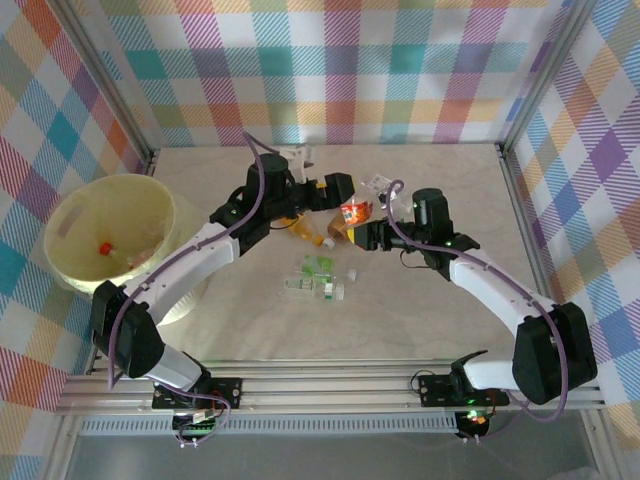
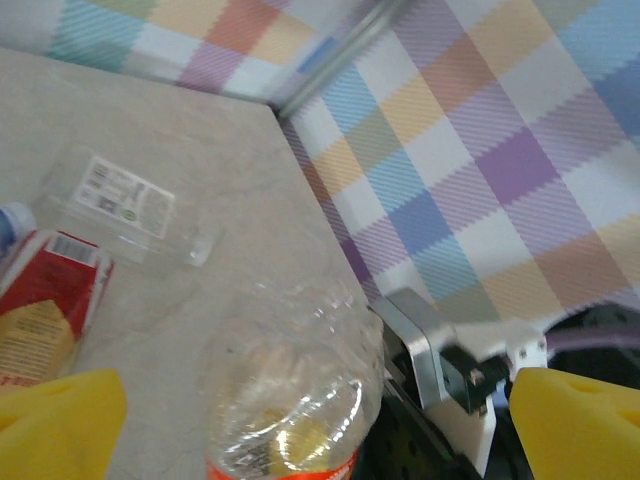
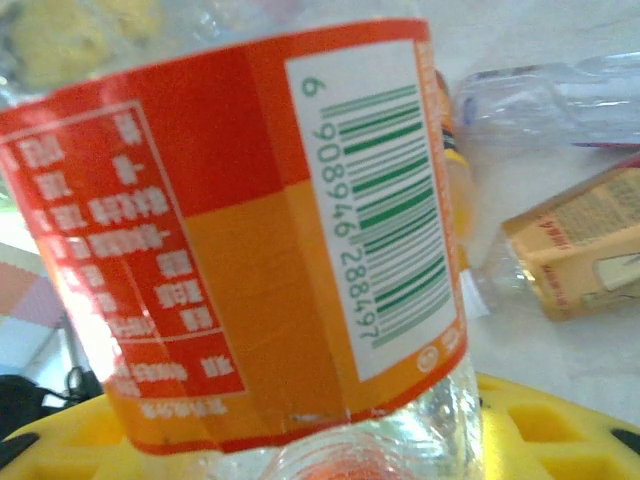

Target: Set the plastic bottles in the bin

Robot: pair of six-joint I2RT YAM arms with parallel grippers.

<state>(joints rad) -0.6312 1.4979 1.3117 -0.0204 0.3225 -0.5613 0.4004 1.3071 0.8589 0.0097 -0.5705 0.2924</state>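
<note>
Overhead view downward, wrist views close, sharing orange-labelled bottle (image 3: 270, 250)

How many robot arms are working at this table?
2. The left arm stretches from the near-left base past the bin to mid-table. The right arm reaches in from the near right, with the right gripper closed on an orange-labelled bottle. None seems hidden.

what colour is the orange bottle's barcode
Green on white; barcode clearest in the right wrist view.

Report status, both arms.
Left gripper open, not yet around orange-label bottle. Right gripper looks shut on it. Bin off left, left arm across the route; other bottles on table.
</note>
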